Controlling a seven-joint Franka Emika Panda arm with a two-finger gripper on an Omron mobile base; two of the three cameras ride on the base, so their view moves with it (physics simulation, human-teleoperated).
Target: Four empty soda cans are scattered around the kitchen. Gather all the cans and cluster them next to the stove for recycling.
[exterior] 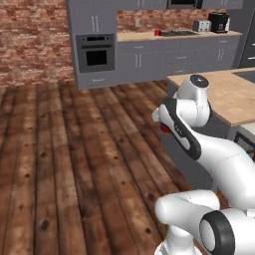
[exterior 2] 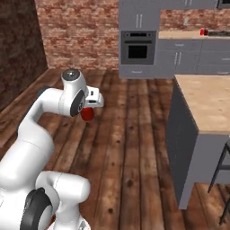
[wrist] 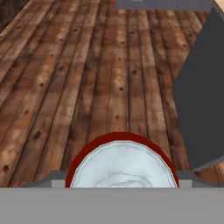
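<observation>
A red soda can point(exterior 2: 86, 115) hangs under the hand, above the wooden floor, with my gripper point(exterior 2: 88, 112) shut on it. Its silver top point(wrist: 123, 167) sits right at the camera in the hand view, ringed in red, and a sliver of the same can point(exterior: 164, 129) peeks out from behind the arm in the left base view. Another red soda can point(exterior: 157, 33) point(exterior 2: 203, 32) stands on the far counter just left of the black stove point(exterior: 178, 33) point(exterior 2: 221, 33). My fingertips are mostly hidden by the held can.
A wood-topped island point(exterior: 226, 97) point(exterior 2: 207, 99) with dark grey sides point(wrist: 199, 96) stands close on the right. The grey wall oven point(exterior: 94, 52) point(exterior 2: 138, 47) is at the back. A toaster point(exterior: 201, 25) and a coffee machine point(exterior: 218, 22) sit right of the stove. Open floor lies to the left.
</observation>
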